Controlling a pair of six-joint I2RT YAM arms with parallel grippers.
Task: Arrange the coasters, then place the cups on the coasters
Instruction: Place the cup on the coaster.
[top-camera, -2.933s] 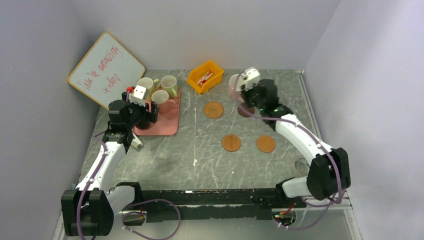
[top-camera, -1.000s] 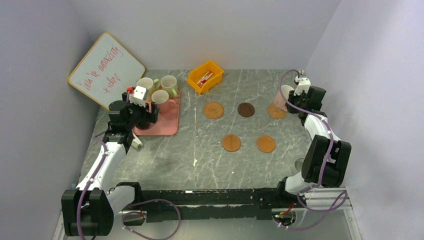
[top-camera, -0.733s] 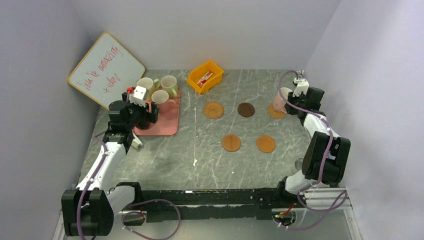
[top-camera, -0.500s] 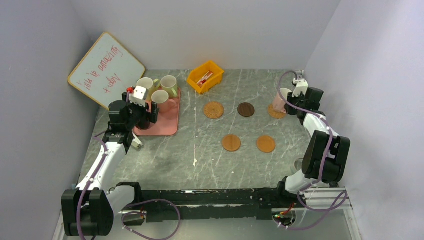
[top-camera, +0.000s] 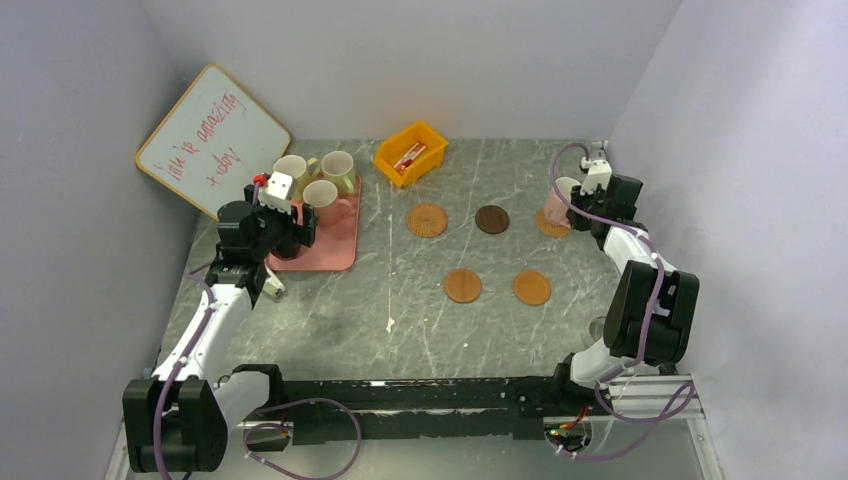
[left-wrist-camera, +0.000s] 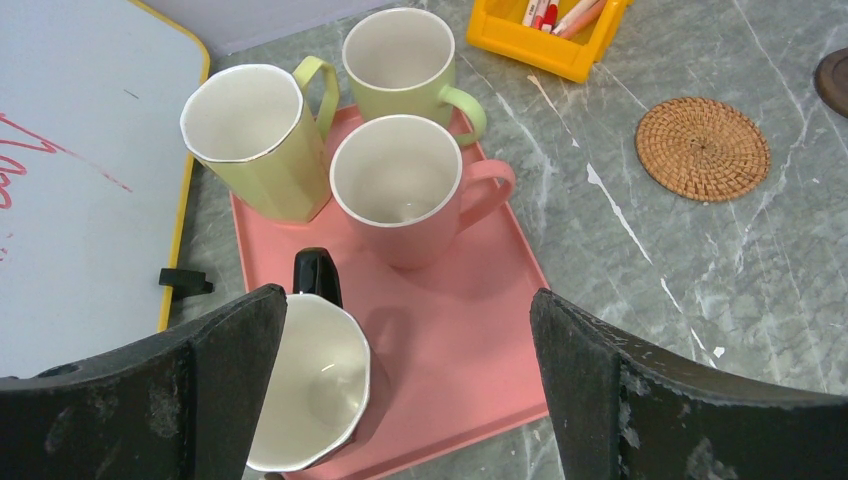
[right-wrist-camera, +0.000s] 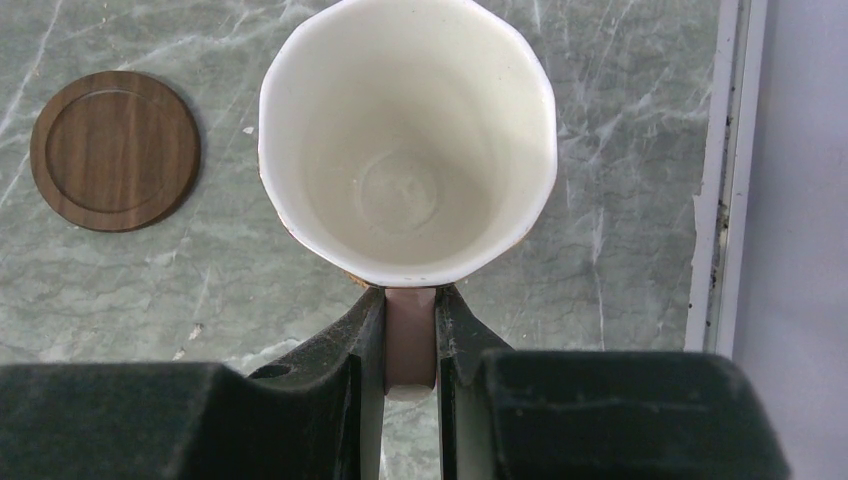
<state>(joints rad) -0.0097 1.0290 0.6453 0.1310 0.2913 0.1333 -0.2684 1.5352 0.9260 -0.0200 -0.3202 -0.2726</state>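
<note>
We have the right pincer (right-wrist-camera: 410, 325) clamped on the handle of a pink cup (right-wrist-camera: 408, 140), upright directly over the far-right orange-brown coaster (top-camera: 551, 229). Our left pincer (left-wrist-camera: 400, 345) hangs spread wide above the pink tray (left-wrist-camera: 490, 330) at far left, where four cups (left-wrist-camera: 395, 185) stand.

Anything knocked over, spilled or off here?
Nothing stands out. Four mugs stand upright on the pink tray; the right gripper holds a pink mug upright by its handle at the far-right coaster; the other four coasters lie flat. Only a small white fleck lies on the table.
</note>
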